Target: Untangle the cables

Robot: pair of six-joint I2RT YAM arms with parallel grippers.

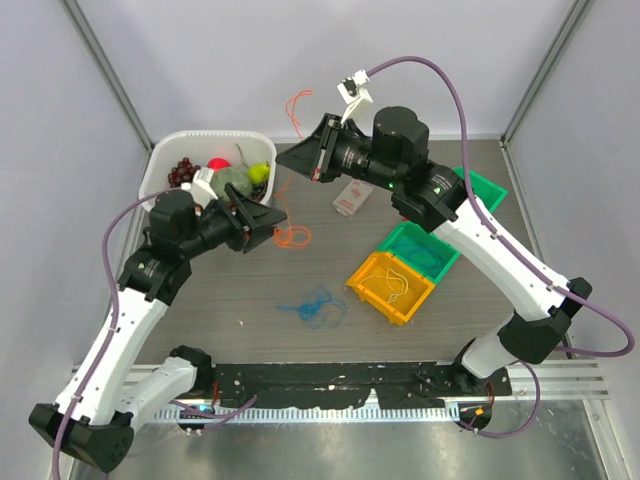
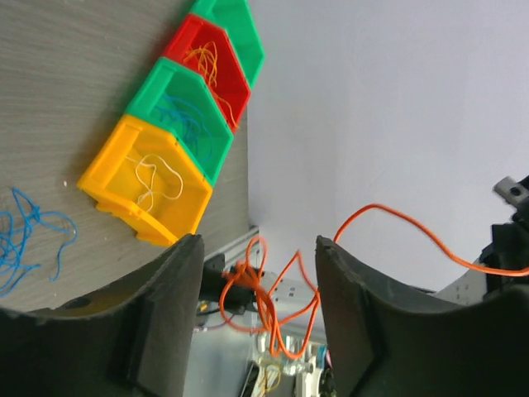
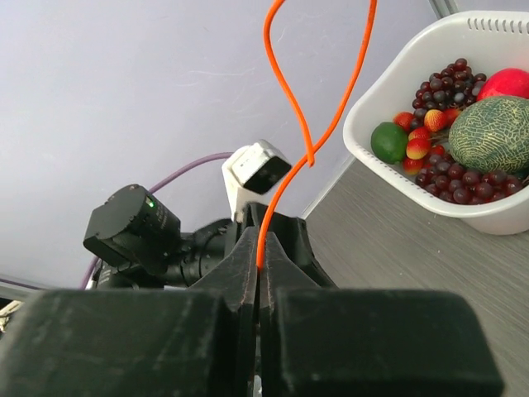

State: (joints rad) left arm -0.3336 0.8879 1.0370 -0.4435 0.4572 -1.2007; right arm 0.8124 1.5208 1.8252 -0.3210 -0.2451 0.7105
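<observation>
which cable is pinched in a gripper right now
The orange cable, clamped in the shut right gripper; the blue cable lies loose on the table, the white cable in the yellow bin.

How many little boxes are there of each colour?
Yellow bin: 1
Green bins: 2
Red bin: 1
Total: 4
</observation>
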